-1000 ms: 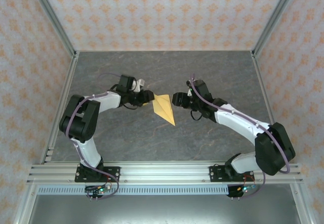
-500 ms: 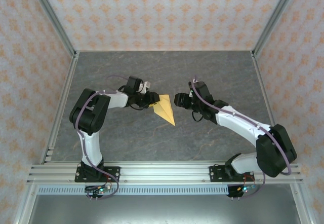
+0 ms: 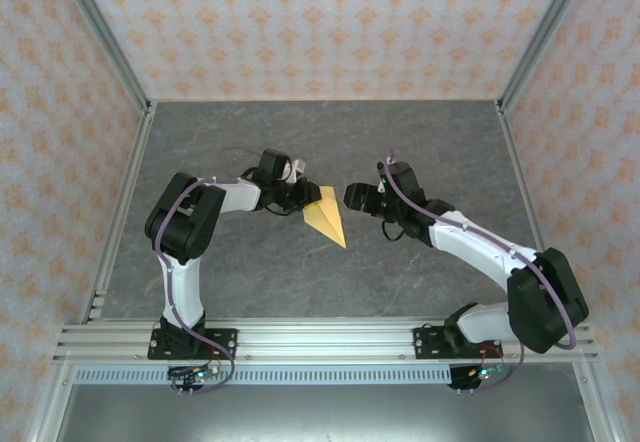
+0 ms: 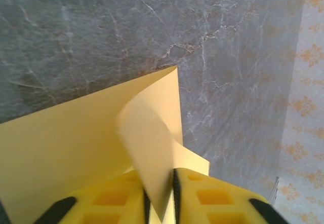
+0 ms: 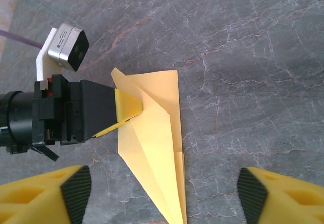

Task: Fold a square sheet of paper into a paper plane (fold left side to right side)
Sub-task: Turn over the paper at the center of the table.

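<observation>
Grey tabletop (image 3: 250, 142) bears the paper plane (image 3: 330, 220), its long axis crosswise ahead of the left gripper (image 4: 161, 198), which pinches its raised left flap; the right gripper (image 3: 352, 197) hangs wide-open just beyond.

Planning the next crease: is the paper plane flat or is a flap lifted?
Partly lifted: left pincer pinches a curled-up flap of the paper plane; rest lies on the table.

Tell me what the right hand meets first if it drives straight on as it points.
Probably the folded yellow-orange paper sheet, pinched by the left hand; height above it is unclear.
</observation>
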### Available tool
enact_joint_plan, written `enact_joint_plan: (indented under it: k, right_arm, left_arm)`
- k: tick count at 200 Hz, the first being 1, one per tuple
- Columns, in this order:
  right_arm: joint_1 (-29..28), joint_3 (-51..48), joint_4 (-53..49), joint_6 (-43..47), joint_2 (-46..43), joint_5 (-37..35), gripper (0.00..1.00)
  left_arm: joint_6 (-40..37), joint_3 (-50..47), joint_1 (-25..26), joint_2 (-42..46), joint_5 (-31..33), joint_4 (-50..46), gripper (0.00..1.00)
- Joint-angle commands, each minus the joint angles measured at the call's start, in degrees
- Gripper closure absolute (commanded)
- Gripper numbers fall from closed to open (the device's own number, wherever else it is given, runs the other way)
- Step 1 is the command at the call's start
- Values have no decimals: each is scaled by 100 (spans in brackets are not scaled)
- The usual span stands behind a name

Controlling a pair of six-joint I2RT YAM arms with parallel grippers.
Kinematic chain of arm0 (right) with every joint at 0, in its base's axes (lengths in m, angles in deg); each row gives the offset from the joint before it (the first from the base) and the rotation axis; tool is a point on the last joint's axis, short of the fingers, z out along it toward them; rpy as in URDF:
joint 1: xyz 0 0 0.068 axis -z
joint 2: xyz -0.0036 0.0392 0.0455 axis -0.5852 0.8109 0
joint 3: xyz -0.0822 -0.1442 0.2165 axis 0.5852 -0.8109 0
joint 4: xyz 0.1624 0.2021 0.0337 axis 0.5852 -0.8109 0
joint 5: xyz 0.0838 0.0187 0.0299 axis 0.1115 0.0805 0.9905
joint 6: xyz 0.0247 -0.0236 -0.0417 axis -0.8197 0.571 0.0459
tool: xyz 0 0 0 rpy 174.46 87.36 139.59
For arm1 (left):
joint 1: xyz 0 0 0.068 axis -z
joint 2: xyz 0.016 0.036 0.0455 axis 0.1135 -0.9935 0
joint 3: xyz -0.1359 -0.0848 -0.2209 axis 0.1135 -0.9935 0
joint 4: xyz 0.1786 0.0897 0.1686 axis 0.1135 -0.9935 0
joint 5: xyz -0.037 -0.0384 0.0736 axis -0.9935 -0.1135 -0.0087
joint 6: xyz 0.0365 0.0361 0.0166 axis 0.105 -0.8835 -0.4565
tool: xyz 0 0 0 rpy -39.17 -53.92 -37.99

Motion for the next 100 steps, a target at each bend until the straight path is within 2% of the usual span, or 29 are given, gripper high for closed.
enact_joint_plan:
  k: [1,25,55,83,100]
  right_arm:
    - [358,-173,440,-180,-263,734,12]
    - [1024,-391,927,-507,-264,1964,0]
    - [1842,-691,2130,-1151,-110,3449,0]
    - [2038,-528,2879,-1402,153,4356,0]
    - [2038,-403,3618,-1865,347,4696,0]
  left_arm:
    - [10,174,14,239,-53,250,89]
    - [50,251,6,698,-26,198,96]
    - [23,406,-77,1378,19,-64,98]
    - [116,628,-227,1936,-192,-215,98]
    - [192,803,-267,2218,-345,-246,98]
